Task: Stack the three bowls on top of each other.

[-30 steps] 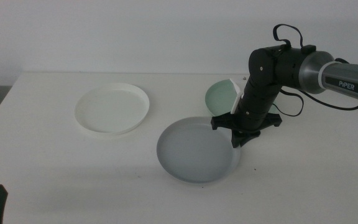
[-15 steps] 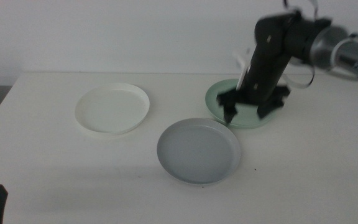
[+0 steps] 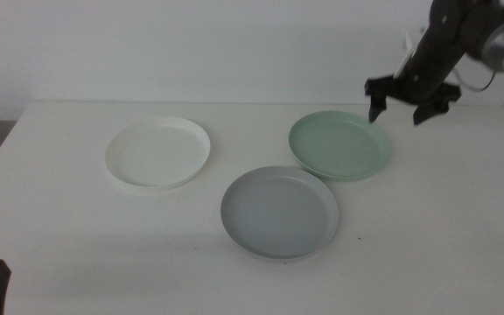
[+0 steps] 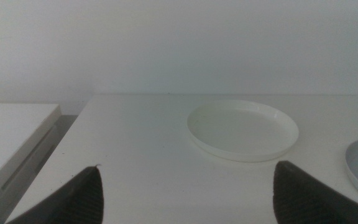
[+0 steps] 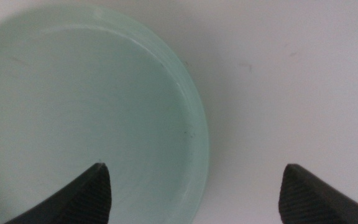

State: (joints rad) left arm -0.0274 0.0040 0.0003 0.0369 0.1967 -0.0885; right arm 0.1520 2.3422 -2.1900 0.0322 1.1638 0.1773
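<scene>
Right gripper (image 3: 404,102) has lifted off the grey bowl's rim and swung up and back over the last second; it now hangs in the air above the far right edge of the mint green bowl (image 3: 339,145), jaws spread wide, holding nothing. Wrist view confirms: green rim (image 5: 199,134) lies below, between the two open jaws.

Left gripper (image 4: 185,193) waits high at the near left corner, jaws apart, empty.

Layout: all three bowls flat on the table (image 3: 77,236), none stacked. Grey bowl (image 3: 278,212) nearest the camera, its far right rim just beside the green one's. White bowl (image 3: 158,152) sits well apart to the left.

Handling, judged: thin plastic, light, stiff, smooth; likely to slide if nudged. The low rim is the only purchase, so pinch it edge-on, one jaw inside.

Obstructions: none seen beyond the neighbouring grey rim.
</scene>
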